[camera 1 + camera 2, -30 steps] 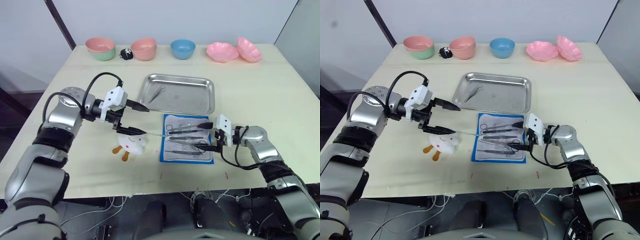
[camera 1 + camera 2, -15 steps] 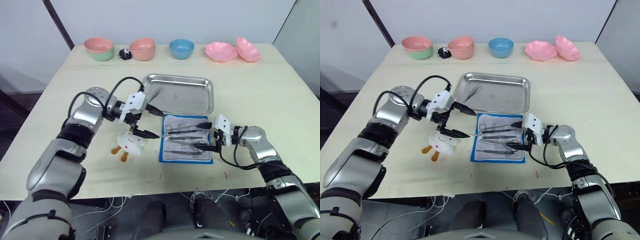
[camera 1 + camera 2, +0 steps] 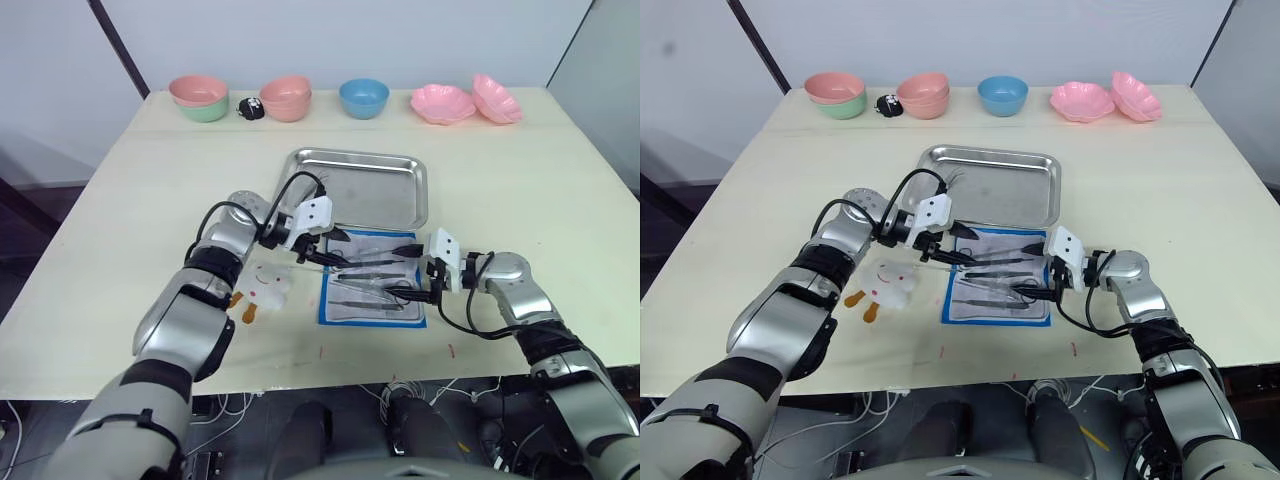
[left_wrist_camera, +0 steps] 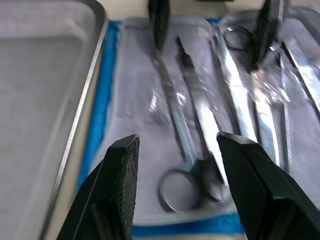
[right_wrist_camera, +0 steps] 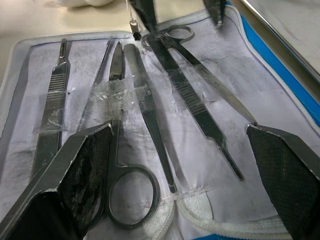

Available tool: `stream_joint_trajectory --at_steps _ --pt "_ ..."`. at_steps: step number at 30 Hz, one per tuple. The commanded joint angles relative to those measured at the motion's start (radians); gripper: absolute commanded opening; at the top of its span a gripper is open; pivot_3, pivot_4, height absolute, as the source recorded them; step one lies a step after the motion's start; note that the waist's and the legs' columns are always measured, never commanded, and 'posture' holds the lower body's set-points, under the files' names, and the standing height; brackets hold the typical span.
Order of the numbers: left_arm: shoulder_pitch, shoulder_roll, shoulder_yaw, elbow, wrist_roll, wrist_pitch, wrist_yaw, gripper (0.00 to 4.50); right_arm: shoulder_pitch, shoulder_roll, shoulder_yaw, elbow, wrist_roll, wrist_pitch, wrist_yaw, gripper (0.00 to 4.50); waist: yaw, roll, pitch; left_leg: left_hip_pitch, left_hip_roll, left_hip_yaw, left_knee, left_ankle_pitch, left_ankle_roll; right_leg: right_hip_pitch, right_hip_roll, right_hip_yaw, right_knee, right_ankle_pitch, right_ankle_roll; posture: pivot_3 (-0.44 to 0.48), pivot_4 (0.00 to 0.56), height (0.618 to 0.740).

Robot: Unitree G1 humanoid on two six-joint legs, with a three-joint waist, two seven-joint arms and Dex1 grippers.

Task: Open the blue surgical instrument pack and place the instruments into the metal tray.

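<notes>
1. Left arm travel: from a position well off to the left of the pack, over the table beside the white plush toy (image 3: 268,284), to directly above the flat bright-blue surgical instrument pack with whitish inner face (image 3: 374,282) within the last second.
2. Left two-finger black gripper (image 3: 338,250): fingers apart, poised over the pack's left end, straddling the ring-handled silver scissors (image 4: 192,150) in the left wrist view; no contact with any tool confirmed.
3. Right two-finger black gripper (image 3: 412,270): unchanged in place at the pack's right edge, fingers spread wide across the pack's width, nothing clamped between them.
4. Pack status: open and flat on the beige table (image 3: 150,200), just below the near rim of the shallow rectangular stainless steel tray (image 3: 412,195), close to it.
5. Thin silver metal instruments (image 5: 150,110): scissors, forceps and handle-type tools in a row on the inner face, apparently held down by clear tape strips (image 5: 117,95).
6. Tray contents: one slender silver tool (image 3: 315,187) at the left end; remainder bare.
7. Meaning for the task, as judged: opening step complete, transfer under way, left arm back at the pack for a further pick.
8. Likely requirement for that pick: closure on a single tool and a lift firm enough to free it from the tape, with the right gripper placed to steady the pack.
</notes>
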Motion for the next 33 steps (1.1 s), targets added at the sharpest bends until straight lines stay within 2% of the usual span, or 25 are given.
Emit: stream_joint_trajectory --at_steps 1,17,20,23,24,33 --pt "-0.028 -0.015 0.050 0.033 0.029 -0.018 0.036 2.60 0.053 -0.017 0.068 0.085 -0.092 0.032 -0.027 4.50 0.000 0.000 0.000 0.000 0.000 0.000 0.000 0.000 0.000 0.000 0.000 0.000 0.000 0.000 0.000 0.000 0.150 0.740" --pt "-0.010 -0.062 0.032 0.115 0.199 -0.108 0.136 2.60 0.047 -0.010 0.073 0.094 -0.095 0.025 -0.026 4.50 0.001 0.000 -0.002 0.000 0.000 0.000 0.000 0.000 0.000 0.000 0.000 0.000 0.000 0.000 0.000 0.000 0.150 0.740" --pt "-0.022 -0.069 0.040 0.133 0.209 -0.086 0.147 1.86 0.048 -0.011 0.073 0.096 -0.095 0.024 -0.026 4.50 0.001 0.001 -0.003 0.002 0.000 -0.001 0.000 0.000 0.000 0.003 0.000 -0.001 -0.001 0.000 0.000 0.000 0.150 0.740" --pt "-0.029 -0.066 0.035 0.146 0.222 -0.070 0.116 0.33 0.047 -0.013 0.072 0.093 -0.094 0.026 -0.026 4.50 0.001 0.001 -0.004 0.004 0.000 -0.001 0.000 0.000 0.000 0.005 0.000 -0.001 0.000 -0.001 0.002 0.000 0.150 0.740" --pt "-0.029 -0.065 0.035 0.148 0.224 -0.067 0.103 0.06 0.047 -0.013 0.072 0.092 -0.094 0.026 -0.026 4.50 0.001 0.001 -0.004 0.004 0.000 -0.001 0.000 0.000 0.000 0.005 0.000 -0.002 0.000 -0.002 0.003 0.000 0.150 0.740" --pt "-0.041 -0.070 0.045 0.145 0.229 -0.054 0.076 0.06 0.048 -0.013 0.074 0.090 -0.090 0.027 -0.030 4.50 0.000 0.001 -0.005 0.005 0.000 -0.002 0.000 0.000 0.000 0.006 0.000 -0.002 0.000 -0.002 0.003 0.000 0.150 0.740"
